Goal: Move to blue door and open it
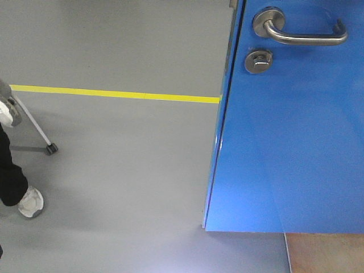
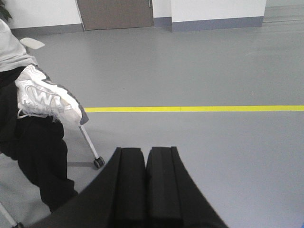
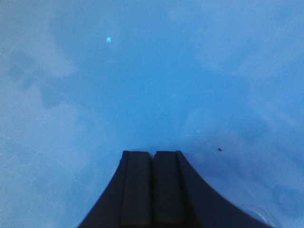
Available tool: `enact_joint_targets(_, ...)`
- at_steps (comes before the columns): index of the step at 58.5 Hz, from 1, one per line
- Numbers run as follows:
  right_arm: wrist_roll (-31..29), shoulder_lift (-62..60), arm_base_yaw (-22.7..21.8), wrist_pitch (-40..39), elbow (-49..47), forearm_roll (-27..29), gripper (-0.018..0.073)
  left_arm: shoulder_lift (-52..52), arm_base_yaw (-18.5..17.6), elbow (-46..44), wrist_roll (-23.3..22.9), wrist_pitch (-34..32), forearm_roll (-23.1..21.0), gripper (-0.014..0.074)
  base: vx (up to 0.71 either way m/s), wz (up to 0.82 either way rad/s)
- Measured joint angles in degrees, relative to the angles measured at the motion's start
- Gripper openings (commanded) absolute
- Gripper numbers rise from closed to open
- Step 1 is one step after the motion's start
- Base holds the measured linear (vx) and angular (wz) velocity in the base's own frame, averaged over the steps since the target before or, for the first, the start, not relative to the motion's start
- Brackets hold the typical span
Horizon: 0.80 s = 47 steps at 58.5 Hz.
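The blue door fills the right half of the front view, close up. Its silver lever handle is at the top, with the round silver lock just below it. The door's left edge runs down to the floor. In the right wrist view the glossy blue door panel fills the whole frame, right in front of my right gripper, which is shut and empty. My left gripper is shut and empty, pointing over the grey floor. Neither gripper shows in the front view.
A yellow floor line crosses the grey floor left of the door; it also shows in the left wrist view. A seated person's leg and white shoe and a chair leg with castor are at the left. A brown door stands far back.
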Motion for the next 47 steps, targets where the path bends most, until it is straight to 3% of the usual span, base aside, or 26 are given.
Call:
enact_joint_targets(22, 0.0, 0.5, 0.0, 0.0, 0.0, 0.0, 0.0002, 0.0, 0.0, 0.0, 0.0, 0.0, 0.0, 0.007, 0.26, -0.02)
enact_joint_targets(47, 0.0, 0.5, 0.0, 0.0, 0.0, 0.0, 0.0002, 0.0, 0.0, 0.0, 0.0, 0.0, 0.0, 0.007, 0.07, -0.08)
